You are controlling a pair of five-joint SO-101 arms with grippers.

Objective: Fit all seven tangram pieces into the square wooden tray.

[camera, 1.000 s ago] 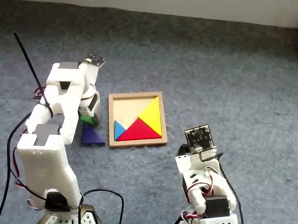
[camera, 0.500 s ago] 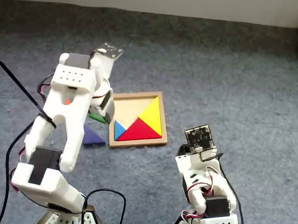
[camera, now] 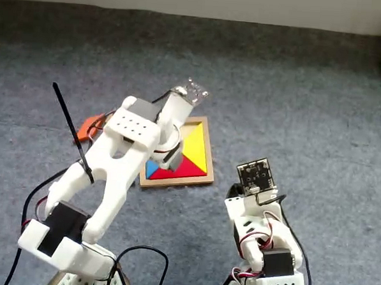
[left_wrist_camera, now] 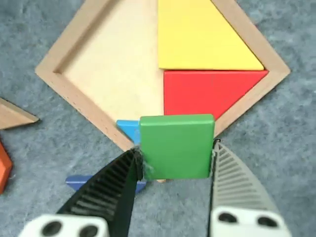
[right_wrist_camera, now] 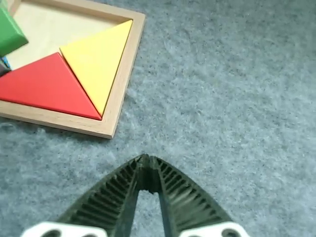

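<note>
My left gripper [left_wrist_camera: 175,152] is shut on the green square [left_wrist_camera: 177,143] and holds it above the near corner of the square wooden tray [left_wrist_camera: 74,94]. In the tray lie a yellow triangle [left_wrist_camera: 202,34], a red triangle [left_wrist_camera: 207,94] and a small blue triangle [left_wrist_camera: 128,131]; the rest of its floor is bare wood. From above, the left arm [camera: 133,139] covers the left part of the tray [camera: 207,150]. My right gripper [right_wrist_camera: 147,170] is shut and empty, low over the carpet a short way from the tray [right_wrist_camera: 123,98].
An orange piece [camera: 86,127] lies on the carpet left of the tray, half under the arm. A plain wooden piece [left_wrist_camera: 15,114] and a dark blue piece [left_wrist_camera: 79,181] lie outside the tray's rim. Grey carpet covers the table.
The left arm has swung right from beside the tray's left side to above the tray, carrying the green square. The orange piece has come into sight. The right arm has not moved.
</note>
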